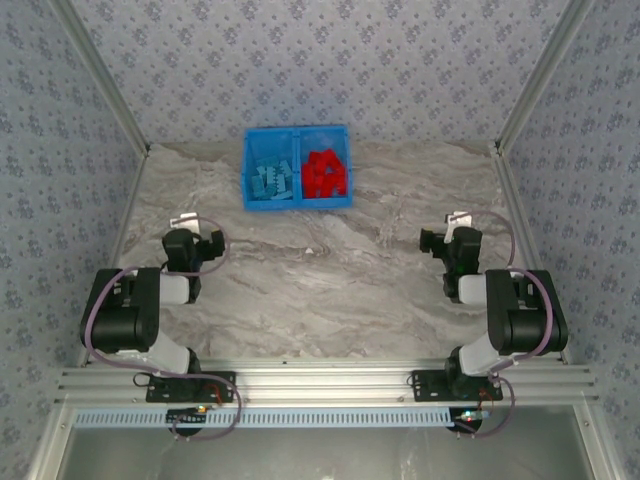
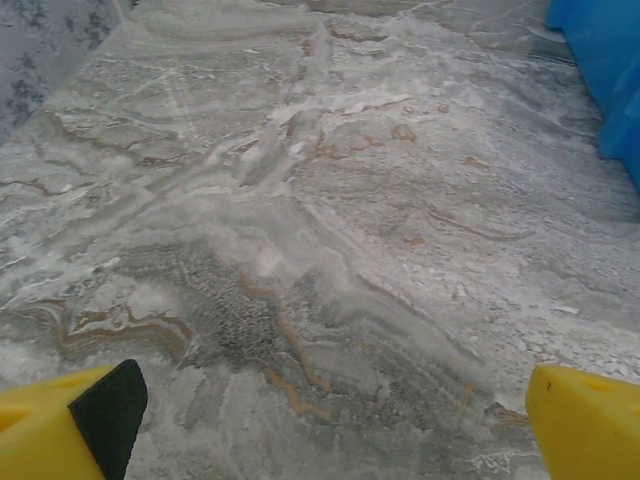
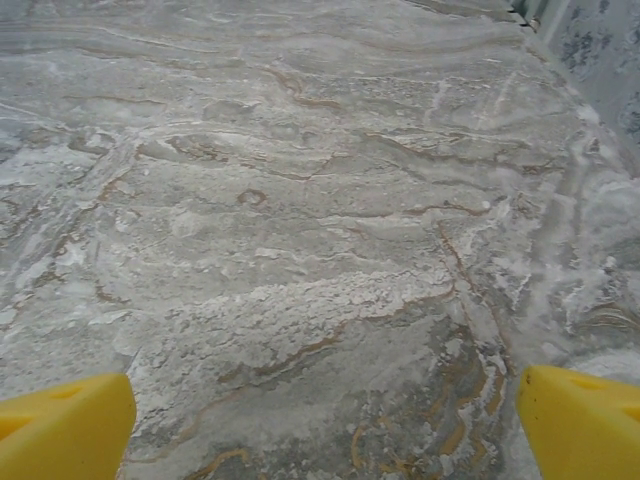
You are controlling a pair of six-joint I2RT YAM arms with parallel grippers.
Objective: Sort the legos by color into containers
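Overhead cam is giving me the whole bin: bright blue plastic, rectangular, sitting at the far middle of the desk, well apart from both arms. A divider wall is splitting it in two. Light blue legos are lying piled in the left compartment and red legos in the right one. The bricks are coming through too small up there for me to be counting them or reading any studs. Left wrist cam is picking up a cut-off corner of the bin at its top right edge, with the wall hiding the contents. Right wrist cam is looking along grey marble-look desk with rusty veins running through it. Left jaws are standing spread wide: yellow fingers are sitting in opposite bottom corners of that wrist view, one carrying a black pad, with desk showing between them. Right jaws are standing spread the same way, with smooth yellow fingers cropped at the frame edges. From overhead, the left arm and right arm are sitting folded near their bases, black and white links with cables looping off them. I'm not resolving the jaw tips from there.
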